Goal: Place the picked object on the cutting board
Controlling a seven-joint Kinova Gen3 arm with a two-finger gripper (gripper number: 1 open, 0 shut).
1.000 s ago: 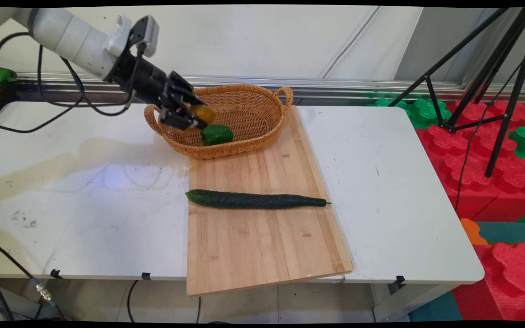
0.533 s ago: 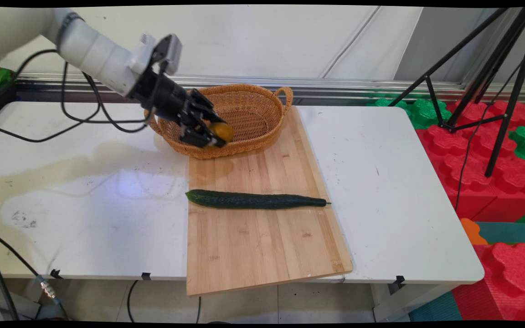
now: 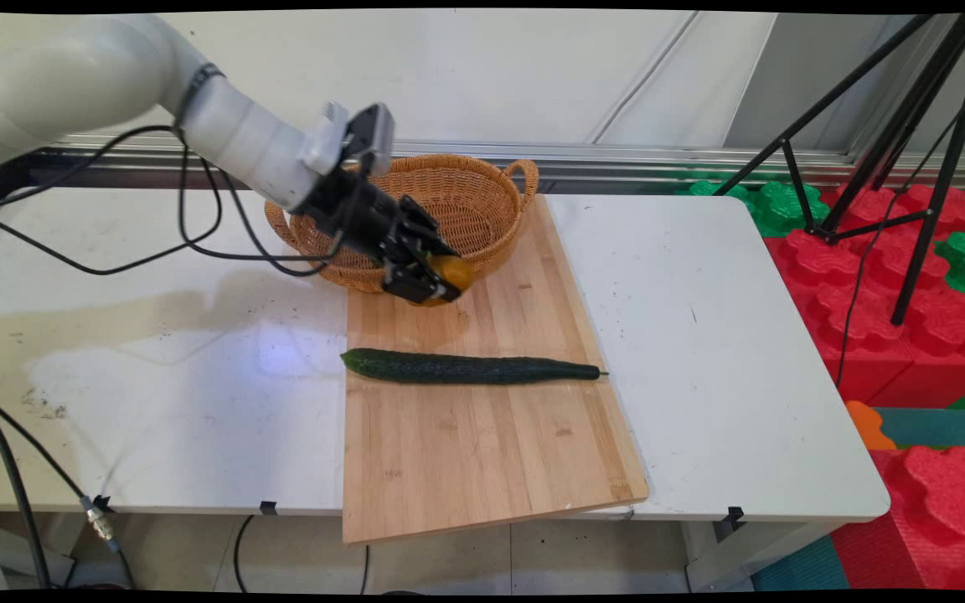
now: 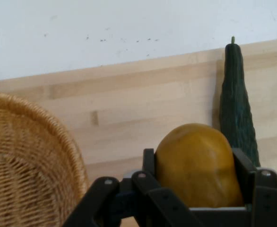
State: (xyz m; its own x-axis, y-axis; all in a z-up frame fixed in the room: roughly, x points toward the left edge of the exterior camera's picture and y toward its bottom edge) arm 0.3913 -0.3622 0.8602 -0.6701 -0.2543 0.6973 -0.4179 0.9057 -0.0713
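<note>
My gripper [image 3: 441, 283] is shut on a round yellow-orange fruit [image 3: 451, 274], held just past the front rim of the wicker basket [image 3: 457, 209] and a little above the wooden cutting board [image 3: 482, 435]. In the hand view the fruit [image 4: 195, 165] fills the space between both black fingers [image 4: 149, 163], with the basket's wall [image 4: 30, 165] at the left. A long dark green cucumber [image 3: 470, 368] lies across the board, a short way in front of the gripper; the hand view shows the cucumber [image 4: 237, 104] at the right, on the board [image 4: 129, 113].
A black tripod [image 3: 893, 159] stands right of the table, over red and green foam blocks [image 3: 885, 276]. Black cables [image 3: 156, 243] hang from the arm over the table's left half. The white table [image 3: 700, 335] stretches right of the board.
The gripper has carried the yellow-orange fruit out of the basket, moving right and towards the near side, over the board. The green item seen in the basket earlier is now hidden behind the arm.
</note>
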